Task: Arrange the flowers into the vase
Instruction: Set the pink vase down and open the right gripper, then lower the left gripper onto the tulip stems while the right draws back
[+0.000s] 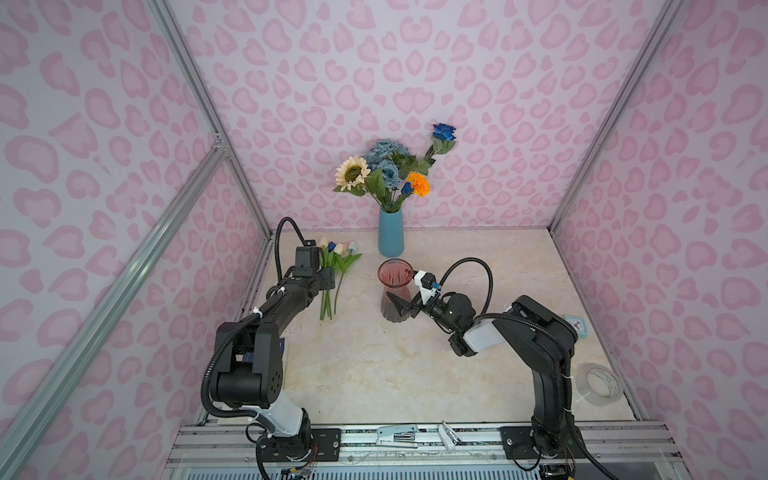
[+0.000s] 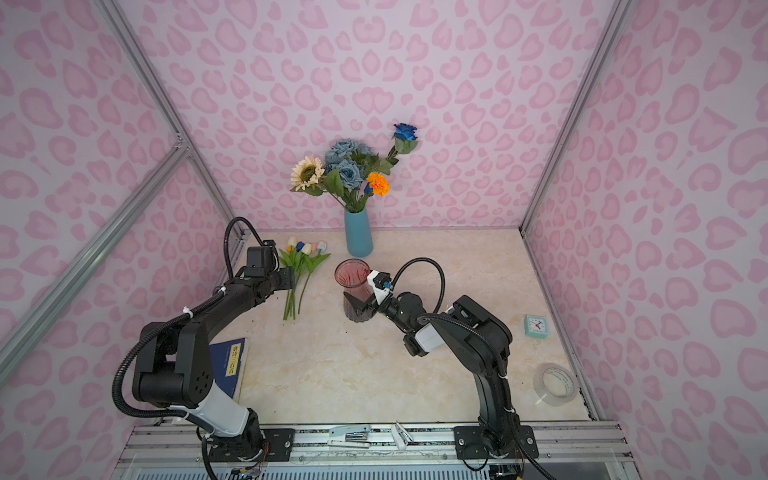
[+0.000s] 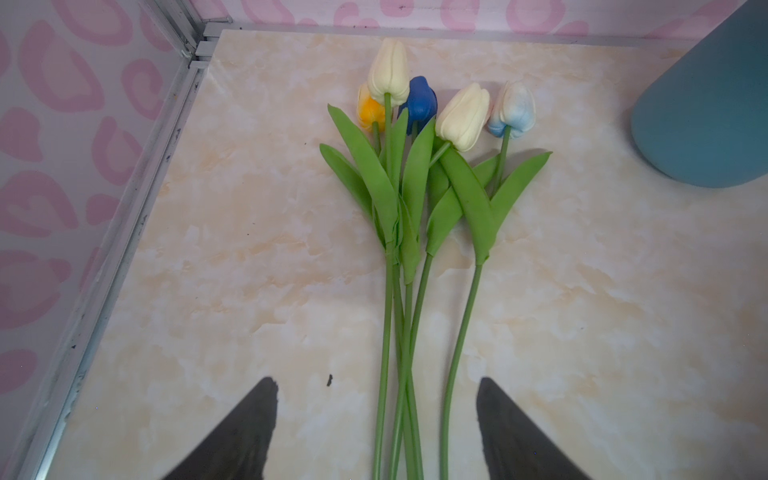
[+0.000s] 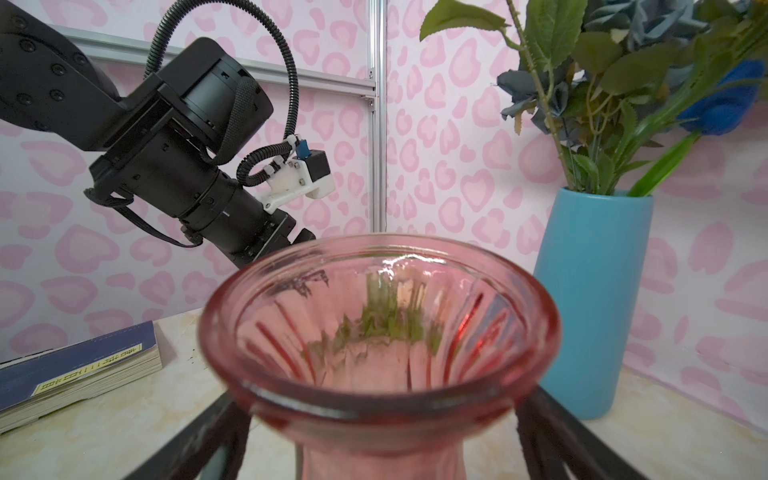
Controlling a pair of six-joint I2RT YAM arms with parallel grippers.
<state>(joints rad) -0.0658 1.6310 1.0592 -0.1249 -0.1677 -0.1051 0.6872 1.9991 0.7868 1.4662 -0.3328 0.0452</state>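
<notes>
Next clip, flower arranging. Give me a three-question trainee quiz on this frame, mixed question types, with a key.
1. True or false: the pink ribbed glass vase already holds flowers.
2. The small mixed-colour artificial tulips lie: A) in a wicker basket; B) flat on the marble-pattern table, by the open left end effector; C) standing in the pink vase.
3. Which end effector has its open jaws either side of the pink vase?
Key: 1 false; 2 B; 3 the right end effector.
</notes>
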